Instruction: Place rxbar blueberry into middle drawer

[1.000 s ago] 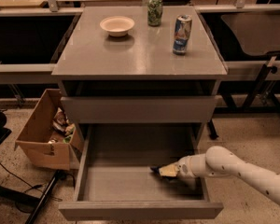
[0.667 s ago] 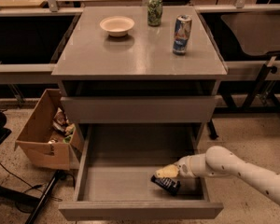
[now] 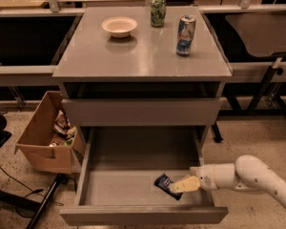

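The rxbar blueberry, a small dark-blue wrapper, lies flat on the grey floor of the open middle drawer, toward its front right. My gripper reaches in over the drawer's right side on a white arm. Its tan tip is open above the bar, rising away from it. It no longer grips the bar.
A shut grey drawer front sits above the open one. On the cabinet top stand a white bowl, a green can and a blue-and-white can. A cardboard box with clutter stands on the floor to the left.
The gripper has opened wider and risen away from the bar. The bar now lies flat on the drawer floor, left of the gripper's tip.
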Controlling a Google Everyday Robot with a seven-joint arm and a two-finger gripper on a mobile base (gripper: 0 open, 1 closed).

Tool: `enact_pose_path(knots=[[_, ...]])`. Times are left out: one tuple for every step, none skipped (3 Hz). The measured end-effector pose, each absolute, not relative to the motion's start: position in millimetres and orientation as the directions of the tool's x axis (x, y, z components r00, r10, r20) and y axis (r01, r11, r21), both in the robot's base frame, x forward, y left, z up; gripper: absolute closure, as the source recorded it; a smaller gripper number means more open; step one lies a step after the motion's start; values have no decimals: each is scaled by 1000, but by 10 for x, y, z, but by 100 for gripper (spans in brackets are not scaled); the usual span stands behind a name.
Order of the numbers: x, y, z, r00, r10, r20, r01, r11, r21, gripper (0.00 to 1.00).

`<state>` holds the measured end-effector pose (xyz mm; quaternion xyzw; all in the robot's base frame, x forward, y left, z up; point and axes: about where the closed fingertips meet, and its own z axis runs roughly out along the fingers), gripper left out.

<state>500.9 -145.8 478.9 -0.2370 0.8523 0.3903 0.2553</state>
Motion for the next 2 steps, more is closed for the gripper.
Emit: enact_pose_path(knots=[[4368, -1800, 5418, -728, -231, -646, -643, 558, 525, 0], [3752, -1974, 5975, -674, -346, -652, -696, 594, 404, 0]])
